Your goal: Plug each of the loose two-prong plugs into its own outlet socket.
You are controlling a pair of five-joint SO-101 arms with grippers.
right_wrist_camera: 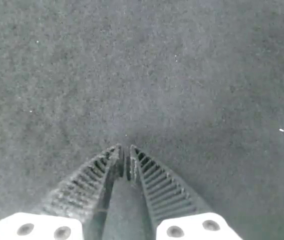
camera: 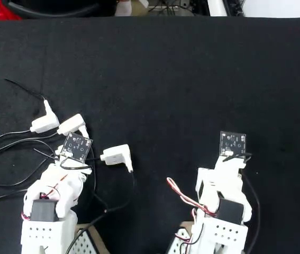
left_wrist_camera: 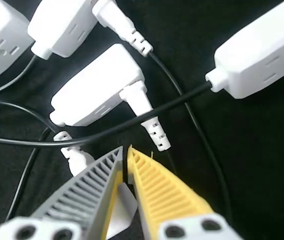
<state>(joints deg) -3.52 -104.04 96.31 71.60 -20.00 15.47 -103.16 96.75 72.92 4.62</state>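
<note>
Beyond the left tool [left_wrist_camera: 125, 150], a plug [left_wrist_camera: 140, 102] (white) points away into a socket [left_wrist_camera: 94, 90].

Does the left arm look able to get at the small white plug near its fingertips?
Probably yes: the plug lies right beside the left gripper; only a black cable crosses just beyond.

Left arm [camera: 54, 193]: bent low, leaning forward.
Left gripper [left_wrist_camera: 126, 151]: fingers pressed together.
Right arm [camera: 222, 190]: bent low, pointing straight ahead.
Right gripper [right_wrist_camera: 125, 151]: fingers pressed together.
</note>
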